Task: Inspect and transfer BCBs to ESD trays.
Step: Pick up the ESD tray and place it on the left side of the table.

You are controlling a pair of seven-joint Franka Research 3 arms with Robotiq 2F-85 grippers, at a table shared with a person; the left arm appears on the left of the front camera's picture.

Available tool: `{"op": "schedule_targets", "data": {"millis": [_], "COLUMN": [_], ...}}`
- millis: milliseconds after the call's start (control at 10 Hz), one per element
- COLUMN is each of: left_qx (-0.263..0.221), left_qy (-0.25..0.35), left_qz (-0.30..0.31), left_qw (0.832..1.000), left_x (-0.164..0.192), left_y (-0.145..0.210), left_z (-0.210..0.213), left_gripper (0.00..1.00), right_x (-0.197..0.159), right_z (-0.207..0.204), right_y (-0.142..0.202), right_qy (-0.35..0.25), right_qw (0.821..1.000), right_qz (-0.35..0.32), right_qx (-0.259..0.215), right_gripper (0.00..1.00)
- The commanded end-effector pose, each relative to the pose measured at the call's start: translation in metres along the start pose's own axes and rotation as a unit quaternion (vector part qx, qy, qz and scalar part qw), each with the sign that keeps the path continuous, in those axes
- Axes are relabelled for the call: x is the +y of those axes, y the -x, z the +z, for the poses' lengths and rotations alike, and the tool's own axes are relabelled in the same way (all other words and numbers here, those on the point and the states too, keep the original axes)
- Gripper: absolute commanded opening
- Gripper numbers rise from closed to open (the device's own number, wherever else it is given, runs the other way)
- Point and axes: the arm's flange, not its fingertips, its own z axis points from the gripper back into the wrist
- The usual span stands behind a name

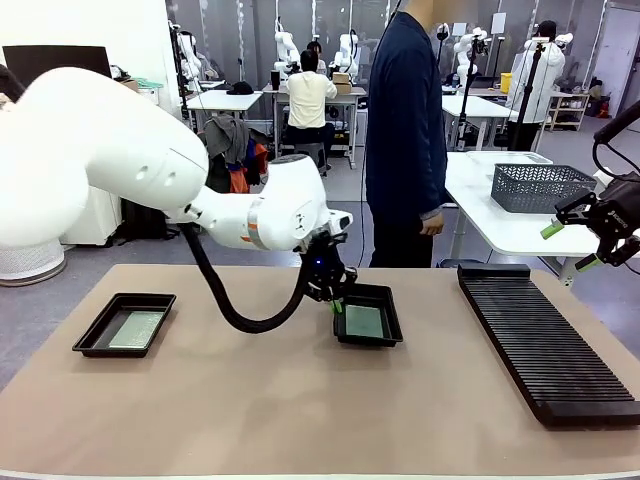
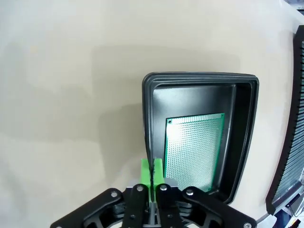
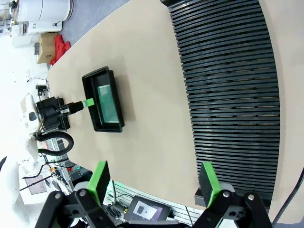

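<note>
1. Right now one BCB lies flat on the floor of the middle ESD tray, and from my left wrist view it sits toward one side of that floor, its far corners just beside the tray walls.
2. A second BCB rests in the other ESD tray, well apart at the left end of the worktop.
3. My left end effector grips the left rim of the middle tray, its green pads pressed together with the thin tray wall between them.
4. I judge this board as set down, so the step in hand is moving the gripped tray across the worktop. I would open the fingers before lifting away, so they do not pull the flared rim and the tray up with them.
5. The left arm reaches in from the left side with its wrist bent steeply down over the tray edge and its black cable looping low beneath it. I would watch that loop as the arm moves.
6. My right end effector is held high beyond the right side of the worktop, fingers apart and empty, above the long ribbed rack.
7. A person stands at the far side, behind the middle tray.
</note>
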Motion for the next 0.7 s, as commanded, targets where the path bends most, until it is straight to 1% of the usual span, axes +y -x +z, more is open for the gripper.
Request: {"op": "schedule_targets", "data": {"millis": [0, 200, 400, 600], "left_qx": [0.001, -0.008, -0.013, -0.008], "left_qy": [0.035, 0.058, 0.055, 0.062], "left_qz": [-0.007, -0.007, 0.008, 0.014], "left_qw": [0.999, 0.998, 0.998, 0.998], "left_x": [0.037, 0.085, 0.135, 0.194], "left_y": [0.016, 0.021, 0.028, 0.032], "left_z": [0.017, 0.040, 0.064, 0.089], "left_gripper": [0.00, 0.00, 0.00, 0.00], "right_x": [0.001, 0.001, 0.001, 0.001], "right_z": [-0.002, -0.002, -0.002, -0.002], "right_y": [0.004, 0.004, 0.004, 0.004], "right_qy": [0.007, 0.007, 0.007, 0.007], "right_qw": [1.000, 1.000, 1.000, 1.000], "right_qz": [-0.008, -0.008, -0.008, -0.008], "right_qx": [-0.004, -0.004, -0.004, -0.004], "right_gripper": [1.00, 1.00, 1.00, 1.00]}}
